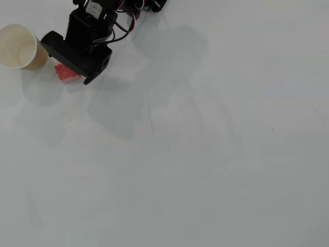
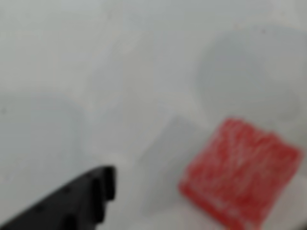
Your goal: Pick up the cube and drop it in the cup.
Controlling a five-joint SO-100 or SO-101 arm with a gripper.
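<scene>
In the overhead view, we see the cube (image 1: 67,73) lying on the white surface (image 1: 205,154) just beside the cup (image 1: 19,47), below its right side, with the black pincer (image 1: 77,66) hanging over the cube's upper right edge. In the blurred wrist view, the cube (image 2: 242,175) sits right of one dark fingertip (image 2: 98,189); whether the pincer is spread we cannot tell. We judge an off-centre closing could shove the cube against the cup or tip the cup.

Red speckled cube (image 2: 242,173), tan cup (image 1: 20,47) w/ white inside, black pincer (image 1: 72,72).
</scene>
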